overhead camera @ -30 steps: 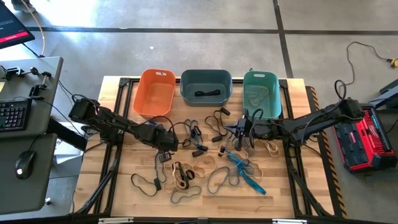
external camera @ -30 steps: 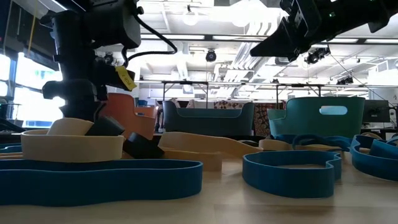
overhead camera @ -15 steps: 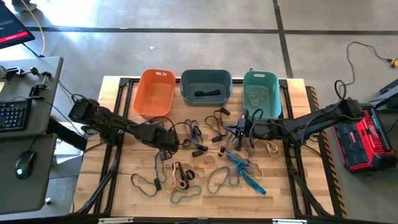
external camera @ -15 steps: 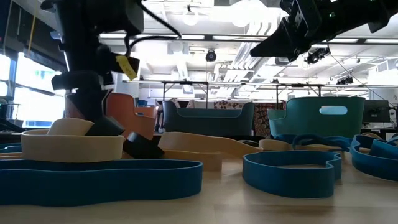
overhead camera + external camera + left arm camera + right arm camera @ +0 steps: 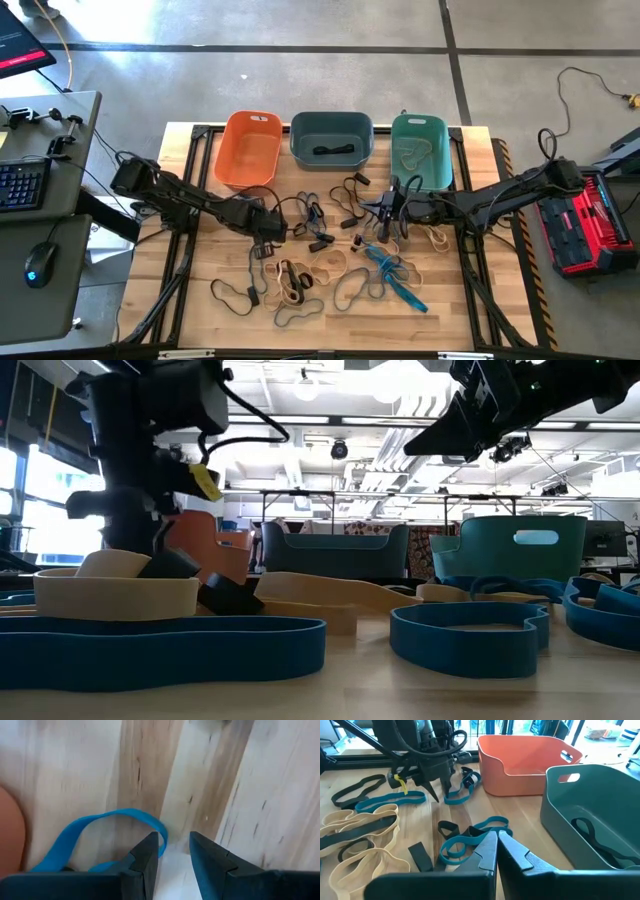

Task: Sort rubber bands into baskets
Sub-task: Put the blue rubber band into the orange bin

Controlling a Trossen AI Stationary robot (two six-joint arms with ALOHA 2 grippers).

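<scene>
the left pincer (image 5: 268, 228) hangs low over the counter (image 5: 460, 300), just in front of the orange basket (image 5: 248, 148), its fingers (image 5: 145, 857) a little apart with nothing between them. its wrist view shows a blue band (image 5: 107, 825) lying flat on the wood right at the fingertips, one loop end curling beside the nearer finger. to take it well, i'd judge the pincer should drop so one finger lands inside the loop and one outside, then close on the strip alone and lift straight up so the floppy band hangs free. other bands (image 5: 300, 275) in tan, black and blue are scattered near, so a clean single pick matters.

further right, the grey basket (image 5: 331, 137) already holds a dark band (image 5: 335, 151), and the green basket (image 5: 420, 148) holds pale ones. the right pincer (image 5: 384, 210) waits above the counter in front of the green basket, fingers together and empty.
</scene>
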